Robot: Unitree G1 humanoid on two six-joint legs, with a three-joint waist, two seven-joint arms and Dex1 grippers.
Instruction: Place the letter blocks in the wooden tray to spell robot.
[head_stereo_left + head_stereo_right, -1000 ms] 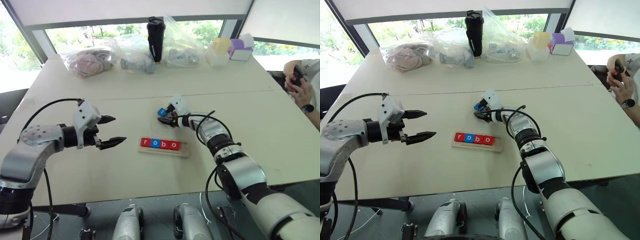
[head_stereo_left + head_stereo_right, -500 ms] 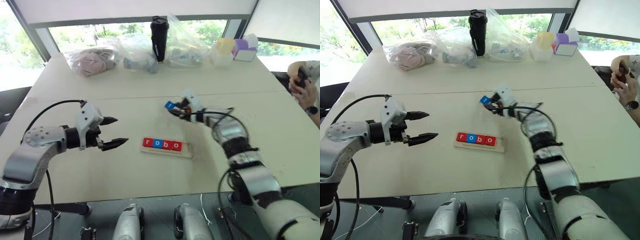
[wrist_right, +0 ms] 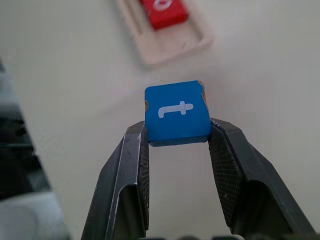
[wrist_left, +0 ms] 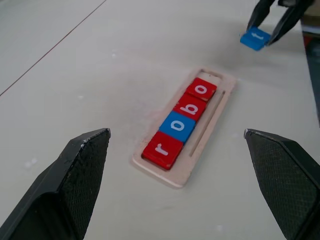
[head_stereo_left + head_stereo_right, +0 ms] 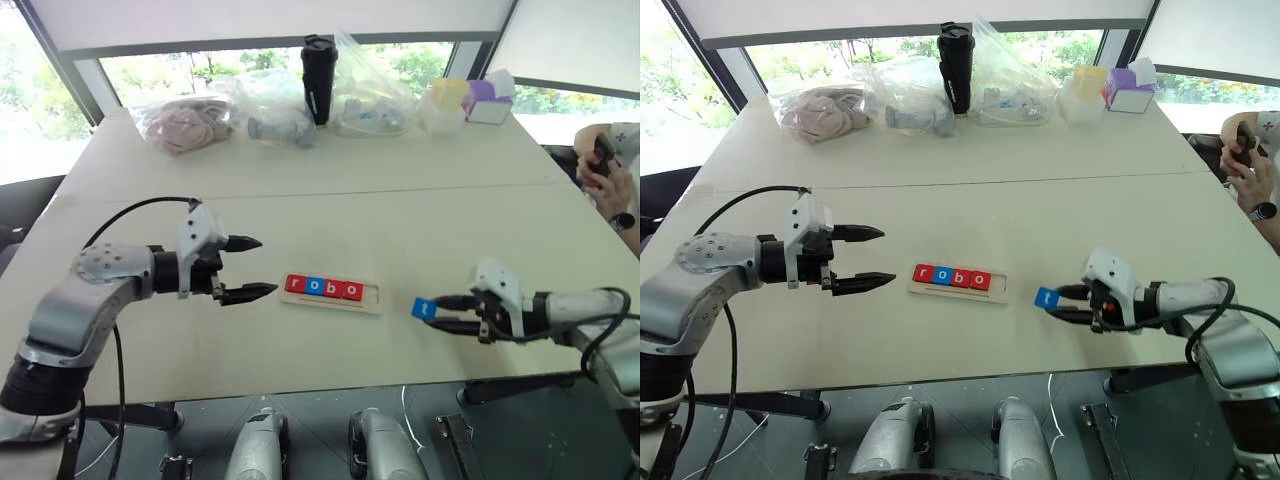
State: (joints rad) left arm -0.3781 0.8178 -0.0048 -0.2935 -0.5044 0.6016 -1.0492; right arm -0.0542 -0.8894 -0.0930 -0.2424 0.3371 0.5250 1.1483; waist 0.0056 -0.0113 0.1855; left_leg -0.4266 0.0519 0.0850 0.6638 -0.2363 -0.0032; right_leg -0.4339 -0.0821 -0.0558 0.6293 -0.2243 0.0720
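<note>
On the pale table [image 5: 330, 215], we are pinching the blue t block [image 3: 177, 112] in our right gripper [image 5: 433, 313], beside the wooden tray [image 5: 372, 296]; we are aiming level at its empty end slot; our left gripper [image 5: 255, 268] is hovering agape.

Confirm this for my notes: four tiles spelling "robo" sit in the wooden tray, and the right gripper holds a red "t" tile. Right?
Not quite. The "t" tile in the right gripper is blue, as the right wrist view shows. The wooden tray does hold "robo".
</note>
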